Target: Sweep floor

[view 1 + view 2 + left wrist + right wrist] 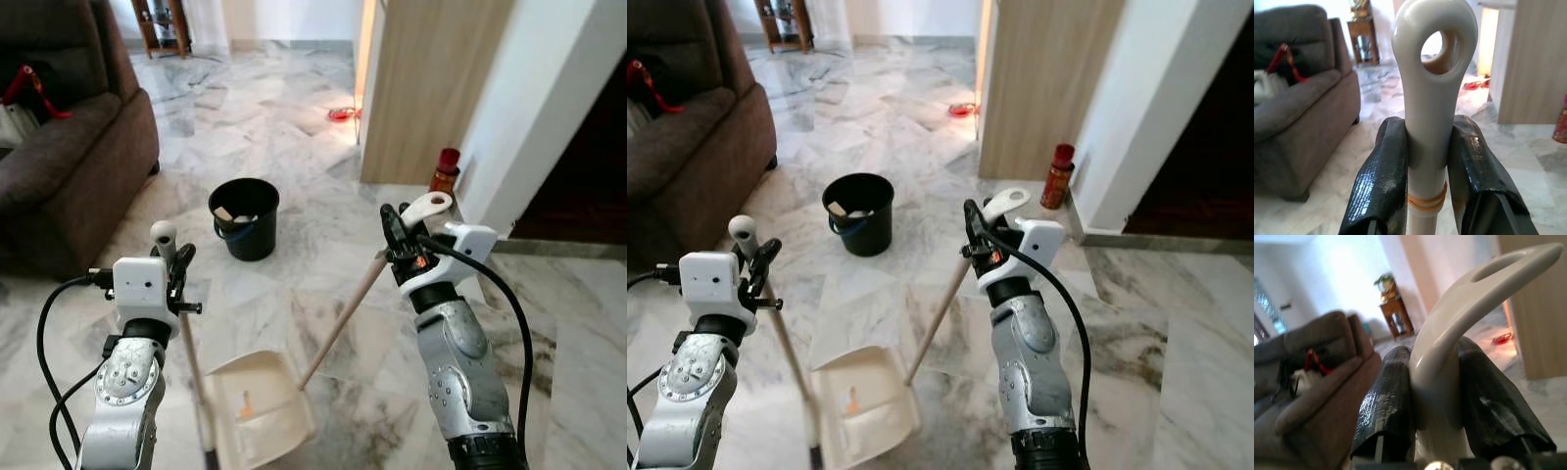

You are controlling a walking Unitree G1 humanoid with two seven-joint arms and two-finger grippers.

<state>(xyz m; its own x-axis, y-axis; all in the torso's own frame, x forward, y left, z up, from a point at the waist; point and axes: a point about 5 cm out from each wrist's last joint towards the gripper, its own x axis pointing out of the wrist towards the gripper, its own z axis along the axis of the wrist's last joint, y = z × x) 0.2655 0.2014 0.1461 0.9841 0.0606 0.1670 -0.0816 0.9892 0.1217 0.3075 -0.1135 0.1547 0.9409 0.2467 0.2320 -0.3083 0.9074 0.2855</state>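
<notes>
Left gripper (178, 266), lower left, clamped on the broom handle (1432, 98); dustpan (257, 406) on floor at bottom centre; right gripper (400, 235), centre right, clamped on the dustpan handle (343, 319); black bucket (245, 217) above centre.

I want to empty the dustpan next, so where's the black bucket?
The black bucket stands on the marble floor ahead, between the brown sofa on the left and the wooden panel on the right, beyond the dustpan.

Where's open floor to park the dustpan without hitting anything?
Bare marble lies between the sofa and the black bucket, and right of the right end effector toward the white wall. It's crowded around the dustpan, where both handles converge.
</notes>
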